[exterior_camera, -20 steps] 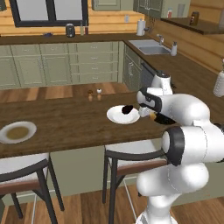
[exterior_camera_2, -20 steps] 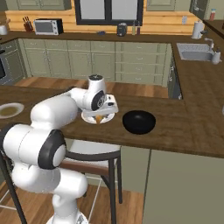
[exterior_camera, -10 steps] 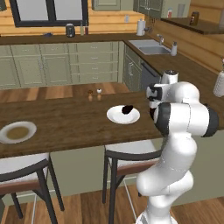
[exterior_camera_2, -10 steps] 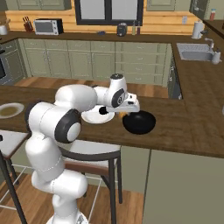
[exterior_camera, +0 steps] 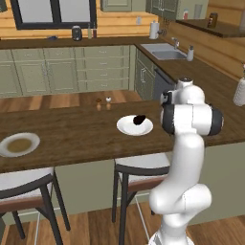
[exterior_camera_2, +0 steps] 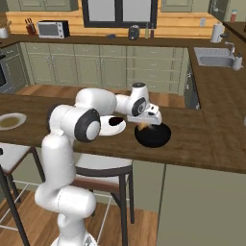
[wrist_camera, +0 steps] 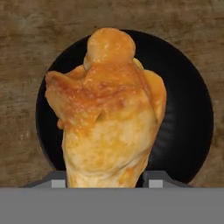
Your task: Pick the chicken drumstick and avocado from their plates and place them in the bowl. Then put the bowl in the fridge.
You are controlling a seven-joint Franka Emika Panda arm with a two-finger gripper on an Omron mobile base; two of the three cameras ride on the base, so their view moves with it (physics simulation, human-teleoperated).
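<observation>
- Holding the chicken drumstick, the gripper is clamped on it, directly above the black bowl.
- Its long axis lies roughly level over the bowl.

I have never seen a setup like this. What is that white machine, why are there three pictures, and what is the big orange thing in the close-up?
The white machine is a robot arm in a simulated kitchen. Two pictures come from cameras on its base, looking over the arm from behind on the left and on the right. The third comes from a camera on its hand. The orange thing is a chicken drumstick, held in the gripper above a black bowl; it looks huge because the camera is so close. On the wooden counter there is also a white plate with a dark item on it, likely the avocado, and a pale grey plate further left.
</observation>
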